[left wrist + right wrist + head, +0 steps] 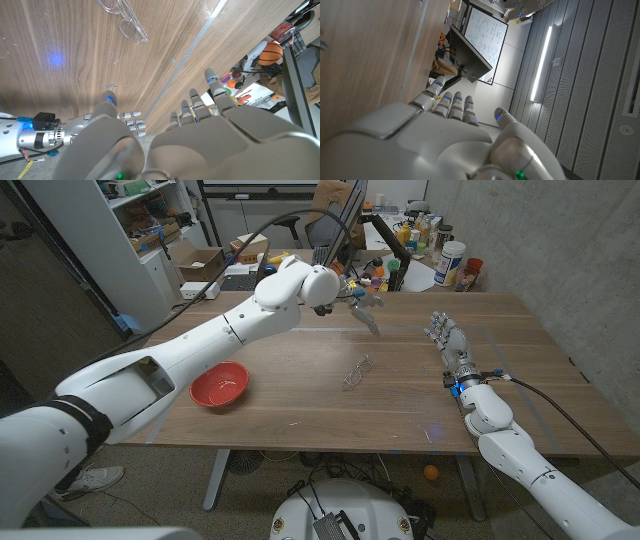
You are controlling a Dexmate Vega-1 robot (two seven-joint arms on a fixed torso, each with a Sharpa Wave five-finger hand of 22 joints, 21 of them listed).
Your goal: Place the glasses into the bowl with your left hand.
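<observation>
Clear-framed glasses (pixel 357 372) lie on the wooden table (pixel 300 410) near its middle; the left wrist view shows them too (pixel 124 20). A red bowl (pixel 219 385) stands at the table's left, well apart from them. My left hand (pixel 362 306) hovers above the table, beyond the glasses, fingers spread and holding nothing; its back (pixel 225 135) shows in the left wrist view. My right hand (pixel 448 340) stays at the table's right, fingers extended and empty, and appears again in its own view (pixel 450 130) and in the left wrist view (pixel 117 117).
Beyond the table's far edge there are bottles, a white jar (pixel 450 264), boxes, a chair and shelves (pixel 150 220). The bowl stands close to my left forearm (pixel 200 340). Bare wood lies between bowl and glasses.
</observation>
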